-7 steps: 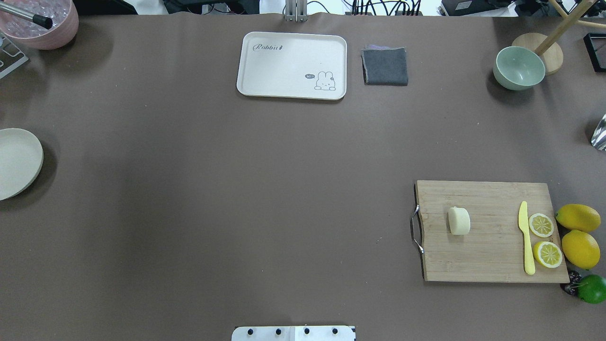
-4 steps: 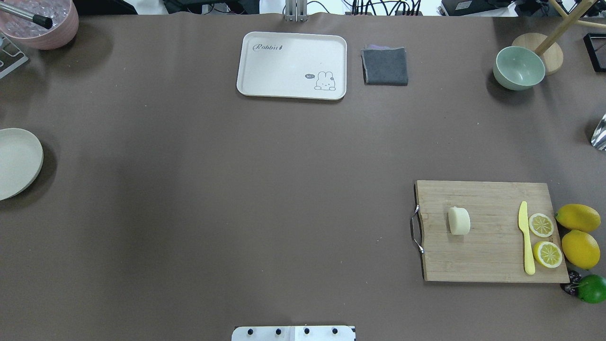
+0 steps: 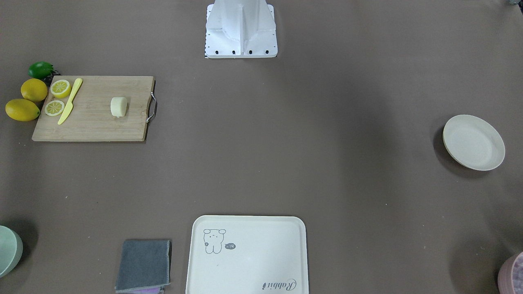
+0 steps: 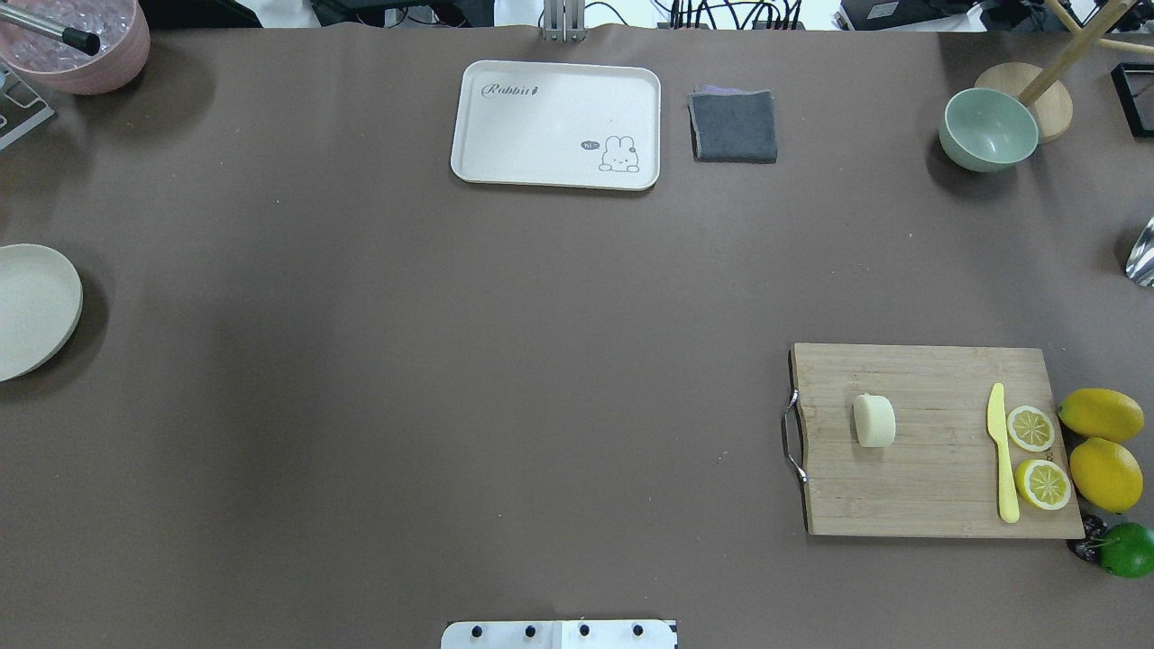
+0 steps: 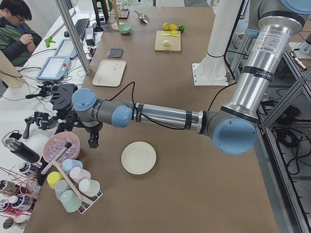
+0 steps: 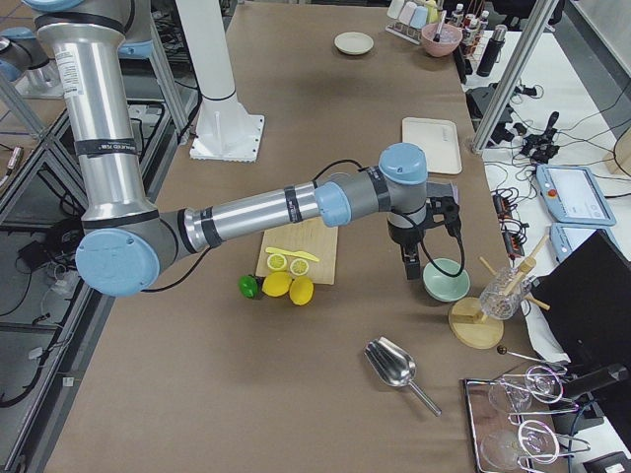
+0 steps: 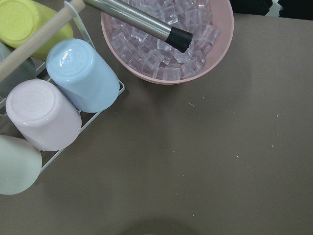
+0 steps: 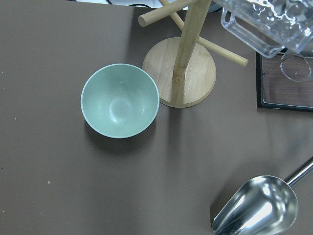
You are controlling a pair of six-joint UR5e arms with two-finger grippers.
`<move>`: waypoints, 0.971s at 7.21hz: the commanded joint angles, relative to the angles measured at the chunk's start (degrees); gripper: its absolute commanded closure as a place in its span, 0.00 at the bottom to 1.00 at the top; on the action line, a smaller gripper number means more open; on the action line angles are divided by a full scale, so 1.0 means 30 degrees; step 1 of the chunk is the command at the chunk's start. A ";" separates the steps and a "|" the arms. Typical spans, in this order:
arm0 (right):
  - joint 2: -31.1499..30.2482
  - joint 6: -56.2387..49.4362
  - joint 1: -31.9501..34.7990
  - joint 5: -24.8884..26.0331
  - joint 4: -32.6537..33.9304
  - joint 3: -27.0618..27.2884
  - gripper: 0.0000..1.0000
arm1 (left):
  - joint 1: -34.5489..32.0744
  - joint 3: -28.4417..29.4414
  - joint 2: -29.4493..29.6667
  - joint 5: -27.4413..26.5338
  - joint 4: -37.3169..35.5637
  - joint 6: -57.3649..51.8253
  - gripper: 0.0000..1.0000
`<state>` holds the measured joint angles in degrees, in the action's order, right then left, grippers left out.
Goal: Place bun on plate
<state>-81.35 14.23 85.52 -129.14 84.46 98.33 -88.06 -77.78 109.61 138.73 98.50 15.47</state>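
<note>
The bun (image 4: 874,421) (image 3: 119,106) lies on its side on a wooden cutting board (image 4: 929,478) at the table's right. The cream plate (image 4: 32,311) (image 3: 473,142) (image 5: 139,158) sits with nothing on it at the far left edge. My left gripper (image 5: 92,141) hangs beyond the plate, beside a pink bowl of ice (image 5: 60,147). Only the exterior left view has it, so I cannot tell whether it is open or shut. My right gripper (image 6: 410,266) hovers next to the green bowl (image 6: 446,280), far from the bun. It appears only in the exterior right view, so I cannot tell its state either.
On the board lie a yellow knife (image 4: 1001,451) and two lemon halves (image 4: 1030,428), with whole lemons (image 4: 1102,415) and a lime (image 4: 1127,550) beside it. A rabbit tray (image 4: 556,124) and a grey cloth (image 4: 734,126) lie at the back. A cup rack (image 7: 54,103) and a metal scoop (image 8: 257,208) stand near the table's ends.
</note>
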 commanded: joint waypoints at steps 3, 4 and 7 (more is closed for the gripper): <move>-0.0013 0.0004 0.0000 -0.0020 0.0000 0.0124 0.00 | 0.0026 -0.0177 -0.0002 0.0044 -0.0079 0.0028 0.02; -0.0013 0.0004 0.0000 -0.0020 0.0000 0.0124 0.00 | -0.0003 -0.0178 -0.0002 0.0044 -0.0079 0.0086 0.02; -0.0100 0.0004 0.0000 0.0010 0.0000 0.0153 0.00 | -0.0003 -0.0323 -0.0002 0.0015 -0.0050 0.0087 0.02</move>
<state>-81.46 14.24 85.52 -129.11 84.46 98.76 -88.04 -78.49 109.66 138.85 98.28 15.76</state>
